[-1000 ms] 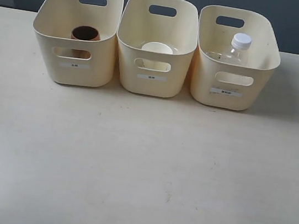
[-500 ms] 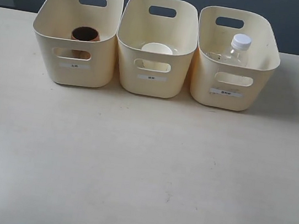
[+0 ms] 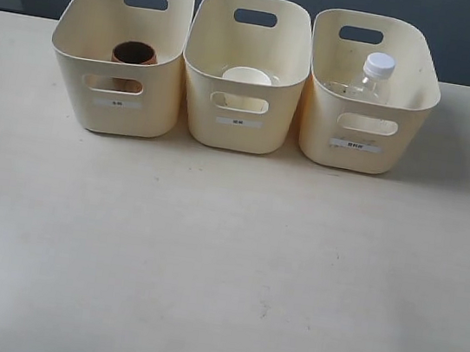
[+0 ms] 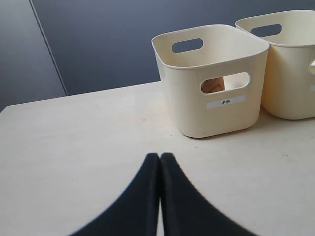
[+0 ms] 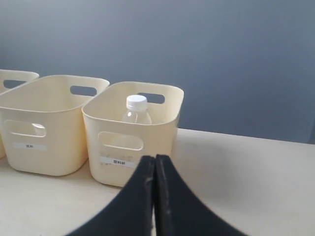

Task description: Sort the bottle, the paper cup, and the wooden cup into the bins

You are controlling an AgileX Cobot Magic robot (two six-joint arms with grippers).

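With the wooden cup (image 3: 134, 53), paper cup (image 3: 247, 75) and bottle (image 3: 372, 79) binned ahead of both clenched, empty jaws, sorting looks done: keep clear of all 3 bins (image 3: 237, 132).

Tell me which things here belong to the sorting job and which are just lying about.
Part of the job: wooden cup, paper cup, bottle, the three bins.

Lying about: no loose extras visible; only the table itself.

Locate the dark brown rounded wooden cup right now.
In the exterior view, the dark brown rounded wooden cup stands inside the leftmost cream-yellow plastic bin, beside the middle bin holding the white paper cup.
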